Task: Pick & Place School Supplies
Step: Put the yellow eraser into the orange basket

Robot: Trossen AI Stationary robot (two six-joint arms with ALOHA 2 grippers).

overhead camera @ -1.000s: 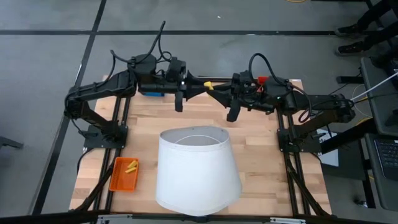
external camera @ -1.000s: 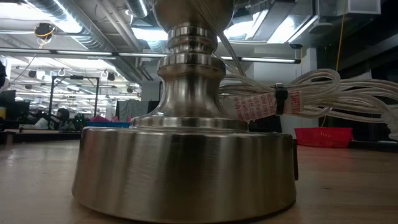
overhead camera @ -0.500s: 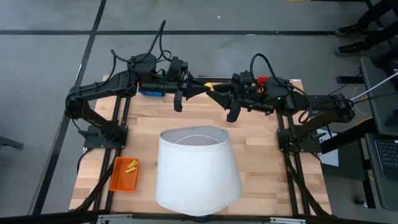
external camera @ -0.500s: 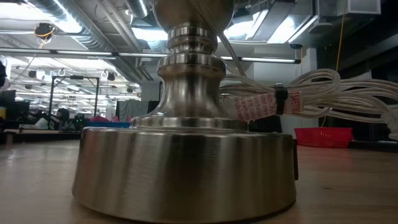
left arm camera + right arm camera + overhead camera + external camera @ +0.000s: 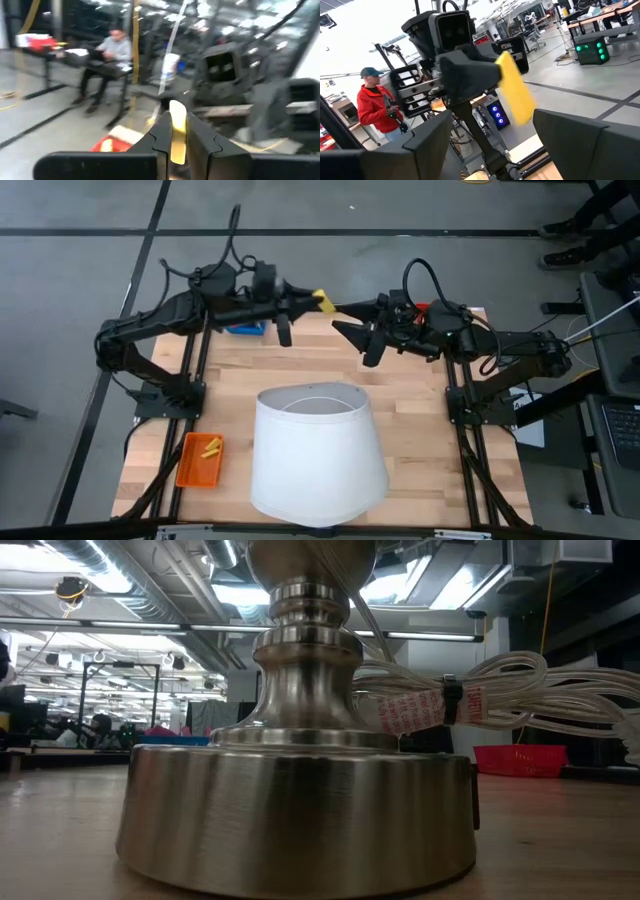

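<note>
My left gripper [image 5: 308,297] is above the table's far edge and is shut on a flat yellow stick-like piece [image 5: 321,299]. The piece also shows in the left wrist view [image 5: 177,127] and in the right wrist view [image 5: 515,95]. My right gripper [image 5: 345,328] is a little to the right of the piece and nearer the table's middle. It faces the left gripper [image 5: 470,75], open and empty, with its fingers [image 5: 430,137] wide apart. An orange tray [image 5: 198,460] at the near left holds more yellow pieces [image 5: 210,447]. My left gripper pinches the yellow piece between its two fingers [image 5: 161,135] by the piece's flat sides. The piece's free end [image 5: 519,107] sticks out past the fingertips. The fingers are about level and point toward the table's right. The piece is lifted clear of the table.
A large white lampshade [image 5: 318,455] stands at the table's near middle. Its metal base [image 5: 300,800] fills the low view, with a bundled white cord [image 5: 520,695]. A blue tray [image 5: 245,328] and a red tray [image 5: 422,308] are at the far edge. People show in the room beyond.
The two grippers met at the yellow piece a second ago. My left gripper has since drawn away toward the table's far-left with the piece, which is now clear of my right gripper. My right gripper has stayed about where it was.
</note>
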